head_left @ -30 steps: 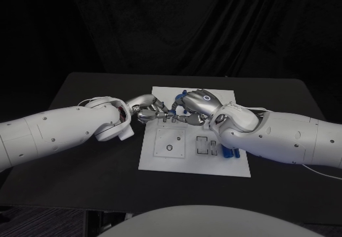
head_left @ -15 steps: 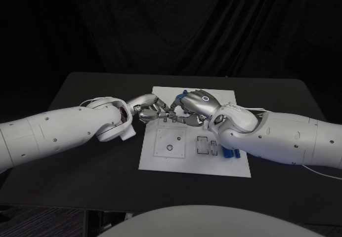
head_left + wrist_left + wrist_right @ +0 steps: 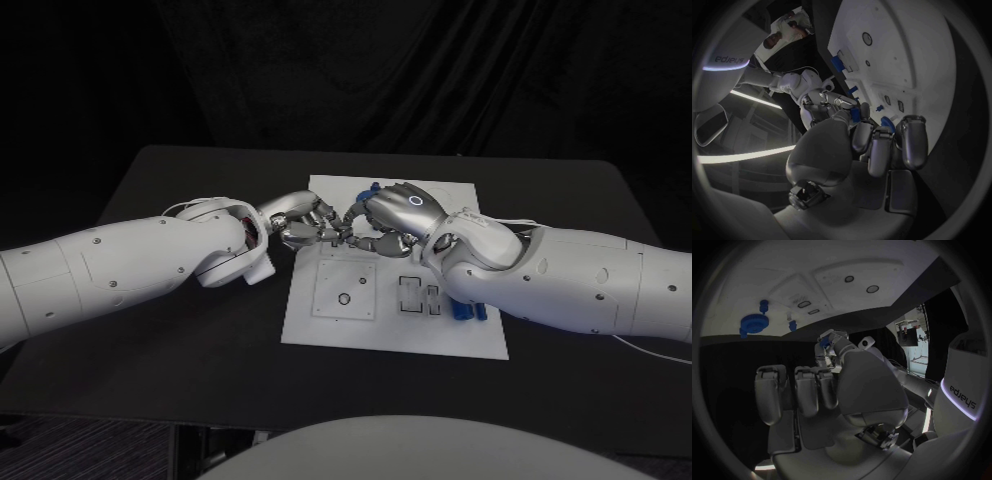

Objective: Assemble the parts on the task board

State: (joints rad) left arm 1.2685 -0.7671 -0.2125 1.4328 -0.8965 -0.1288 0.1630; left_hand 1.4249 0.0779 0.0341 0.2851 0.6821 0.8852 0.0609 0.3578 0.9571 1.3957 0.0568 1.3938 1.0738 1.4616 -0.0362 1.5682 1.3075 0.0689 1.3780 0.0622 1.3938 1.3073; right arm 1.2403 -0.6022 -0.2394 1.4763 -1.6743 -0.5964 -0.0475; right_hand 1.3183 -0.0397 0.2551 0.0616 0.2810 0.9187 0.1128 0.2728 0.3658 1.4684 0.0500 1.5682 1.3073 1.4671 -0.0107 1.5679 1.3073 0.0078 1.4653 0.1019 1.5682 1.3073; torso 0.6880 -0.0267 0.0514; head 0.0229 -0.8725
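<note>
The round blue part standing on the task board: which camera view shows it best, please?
The right wrist view: the round blue part stands unobstructed on the task board. In the head view the right hand covers that area. The left wrist view shows smaller blue pieces; I cannot tell which.

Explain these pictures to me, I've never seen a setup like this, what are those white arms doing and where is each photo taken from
This is a robot with two white arms, each ending in a silver hand. One picture looks down from a camera on its head; the two round ones come from cameras at its wrists, behind each hand.

On the black table lies a white board with cut-out slots. Small blue parts stand on it, for example near its right edge and a round one seen from the right wrist.

The left hand and right hand meet over the board's far end, fingers curled in. A blue piece shows between them; which hand holds it I cannot tell.
</note>
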